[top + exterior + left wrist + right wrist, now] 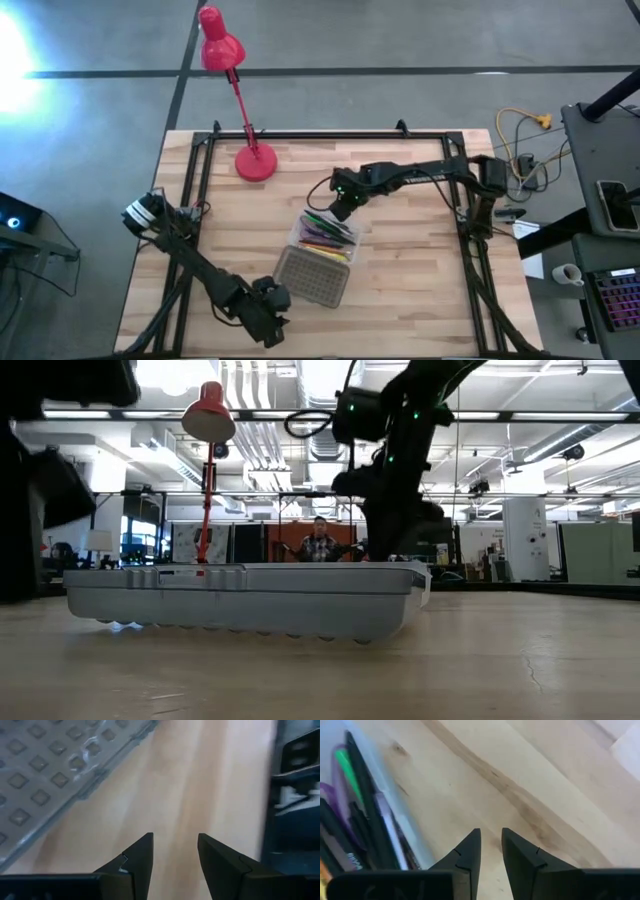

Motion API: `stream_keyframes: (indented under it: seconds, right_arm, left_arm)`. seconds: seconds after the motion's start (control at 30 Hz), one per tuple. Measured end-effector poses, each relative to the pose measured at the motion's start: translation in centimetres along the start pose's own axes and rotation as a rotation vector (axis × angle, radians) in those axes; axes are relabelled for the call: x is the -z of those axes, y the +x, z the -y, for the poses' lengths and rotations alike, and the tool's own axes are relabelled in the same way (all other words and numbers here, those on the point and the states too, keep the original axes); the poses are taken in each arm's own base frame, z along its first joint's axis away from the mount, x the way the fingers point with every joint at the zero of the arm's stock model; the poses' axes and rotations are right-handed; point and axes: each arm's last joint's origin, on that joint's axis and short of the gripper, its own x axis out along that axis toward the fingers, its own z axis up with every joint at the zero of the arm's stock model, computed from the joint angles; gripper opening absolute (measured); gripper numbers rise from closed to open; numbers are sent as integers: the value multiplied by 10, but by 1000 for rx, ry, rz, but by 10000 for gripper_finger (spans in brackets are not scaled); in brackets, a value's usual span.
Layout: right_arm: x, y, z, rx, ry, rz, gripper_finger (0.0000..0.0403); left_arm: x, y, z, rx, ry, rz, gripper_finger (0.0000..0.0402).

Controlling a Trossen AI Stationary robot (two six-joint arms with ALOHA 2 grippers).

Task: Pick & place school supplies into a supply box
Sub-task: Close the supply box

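Supply box (322, 245) open near the middle of the wooden surface (400, 290), its clear tray holding the school supplies (328, 233): pens, pencils, a green marker (346, 764) and purple-handled scissors (332, 805). Grey gridded lid (312, 277) lying flat beside the tray, on the side nearer the left arm. Right pincer (343, 207) poised just past the tray's far corner, over bare wood; fingers (467, 851) nearly closed, a thin gap between them, grasping nothing. Left pincer (270, 322) low at the near edge of the surface, just beside the lid, fingers (140, 852) spread and empty. Red desk lamp (240, 100) standing at the far edge, well apart from the box.
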Motion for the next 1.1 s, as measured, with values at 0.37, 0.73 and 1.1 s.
stream_keyframes:
  seconds: [0.37,0.73,1.1]
  right_arm:
    - [3,27,1,-46,-83,-125,68]
    - [12,38,-3,-70,-135,-214,63]
    - [13,34,-2,-77,-166,-224,63]
  left_arm:
    - [-7,30,-19,-132,-13,45,139]
    - [-22,32,-26,-185,50,80,139]
    - [-51,5,4,-255,132,65,139]
